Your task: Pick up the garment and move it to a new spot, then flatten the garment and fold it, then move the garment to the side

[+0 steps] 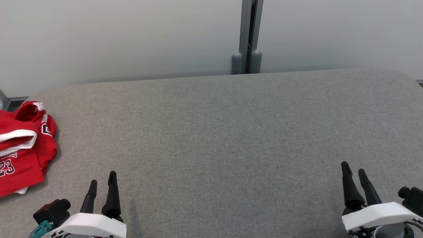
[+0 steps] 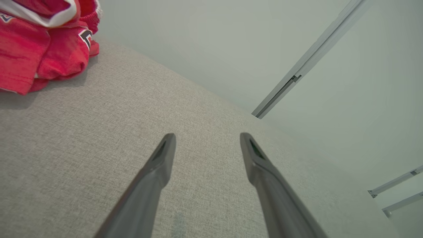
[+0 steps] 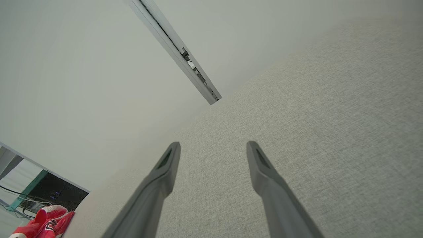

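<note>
The garment (image 1: 19, 148), red with white trim and a number on it, lies bunched in a heap on the grey bench (image 1: 214, 132), to the left of the left pincer (image 1: 103, 178) and a little ahead of it, near but apart. In the left wrist view it sits up and to the left of the left pincer (image 2: 207, 135), its folds loose and uneven; from the right pincer (image 3: 213, 143) it is well apart, far off to the left. Both pincers are spread wide with nothing between the jaws: the left hovers over bare bench beside the garment, and the right pincer (image 1: 353, 168) hovers over bare bench on the far side. Ahead of both, the bench ends at a pale wall (image 1: 132, 33) with a grey post (image 1: 250, 33). Judging from the crumpled heap and the empty pincers, no step looks done: the garment has yet to be picked up and moved to a new spot, flattened, folded and set aside. The broad bare stretch between the two pincers looks the likely place for flattening.
</note>
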### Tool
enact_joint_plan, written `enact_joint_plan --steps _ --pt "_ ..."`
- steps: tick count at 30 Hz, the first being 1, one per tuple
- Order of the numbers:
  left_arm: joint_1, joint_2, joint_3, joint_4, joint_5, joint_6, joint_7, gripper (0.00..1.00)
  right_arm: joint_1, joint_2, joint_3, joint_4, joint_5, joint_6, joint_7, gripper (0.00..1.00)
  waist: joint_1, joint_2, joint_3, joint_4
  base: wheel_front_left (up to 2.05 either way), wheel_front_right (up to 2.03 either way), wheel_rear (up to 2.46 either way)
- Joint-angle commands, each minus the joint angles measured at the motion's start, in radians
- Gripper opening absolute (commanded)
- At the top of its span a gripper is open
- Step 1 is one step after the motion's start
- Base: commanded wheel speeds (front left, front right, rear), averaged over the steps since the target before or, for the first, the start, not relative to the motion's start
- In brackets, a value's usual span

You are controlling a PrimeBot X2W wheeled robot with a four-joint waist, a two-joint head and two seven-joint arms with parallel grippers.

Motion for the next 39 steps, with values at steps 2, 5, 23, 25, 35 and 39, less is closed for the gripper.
enact_joint_plan --steps 2,5,23,25,35,39 --pt "-0.005 0.009 -0.004 -0.007 0.058 0.011 -0.014 1.00 -0.014 -0.008 -0.001 -0.004 -0.056 0.001 -0.018 1.00 0.0000 -0.0001 0.002 0.000 0.00 0.00 0.00" --pt "-0.004 0.009 -0.008 -0.003 0.099 0.014 -0.022 1.00 -0.012 -0.009 0.002 -0.004 -0.093 0.001 -0.026 1.00 0.0000 -0.0001 0.003 -0.001 0.00 0.00 0.00" --pt "0.006 0.011 -0.033 0.023 0.298 0.043 -0.067 1.00 -0.010 -0.012 0.017 0.011 -0.281 0.002 -0.072 1.00 0.0000 -0.0001 0.006 -0.001 0.00 0.00 0.00" --pt "0.010 0.012 -0.033 0.027 0.315 0.045 -0.070 1.00 -0.011 -0.013 0.017 0.017 -0.296 0.002 -0.076 1.00 0.0000 -0.0001 0.006 -0.001 0.00 0.00 0.00" --pt "0.023 0.012 -0.034 0.024 0.399 0.063 -0.093 1.00 -0.012 -0.014 0.014 0.029 -0.381 0.002 -0.098 1.00 0.0000 -0.0001 0.006 -0.002 0.00 0.00 0.00" --pt "0.026 0.013 -0.037 0.017 0.429 0.068 -0.102 1.00 -0.011 -0.015 0.015 0.029 -0.409 0.002 -0.106 1.00 0.0000 -0.0001 0.006 -0.002 0.00 0.00 0.00"
